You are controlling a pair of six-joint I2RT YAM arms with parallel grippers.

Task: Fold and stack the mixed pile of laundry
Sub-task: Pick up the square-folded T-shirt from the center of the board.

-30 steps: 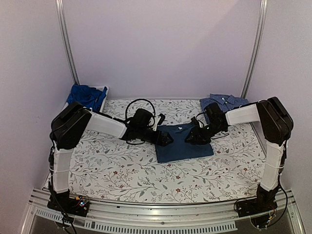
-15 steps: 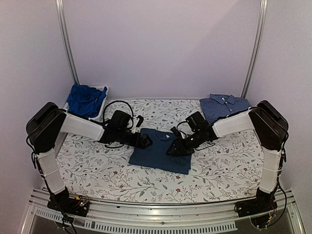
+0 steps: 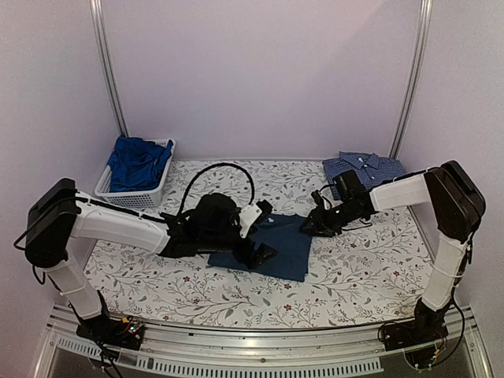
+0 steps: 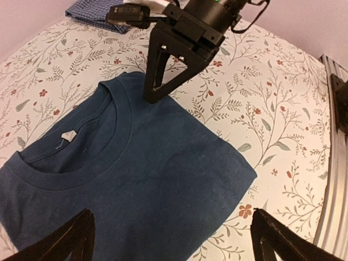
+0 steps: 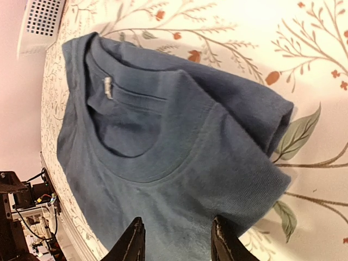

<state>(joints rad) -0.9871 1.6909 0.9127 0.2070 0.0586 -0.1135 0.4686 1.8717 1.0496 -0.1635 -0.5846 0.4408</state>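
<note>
The dark navy T-shirt (image 3: 287,248) lies folded on the flowered table cover, collar and white label (image 4: 68,136) facing up. My left gripper (image 3: 264,253) hangs over the shirt's front left part. It is open, its fingers wide apart (image 4: 171,244) and holding nothing. My right gripper (image 3: 309,227) is at the shirt's far right edge beside the collar (image 5: 163,163). Its jaws (image 5: 176,242) stand apart above the cloth and grip nothing. The blue checked shirt (image 3: 366,167) lies folded at the back right. The bright royal-blue garment (image 3: 134,161) sits in the basket.
A white mesh basket (image 3: 138,195) stands at the back left against the wall. Metal frame posts rise at both back corners. A metal rail (image 3: 252,339) runs along the table's near edge. Black cables (image 3: 216,169) loop above the left arm.
The navy T-shirt slid toward the front and a little left. My left gripper swung right over its front edge. My right gripper drew back to its far right edge, its jaws a little narrower.
</note>
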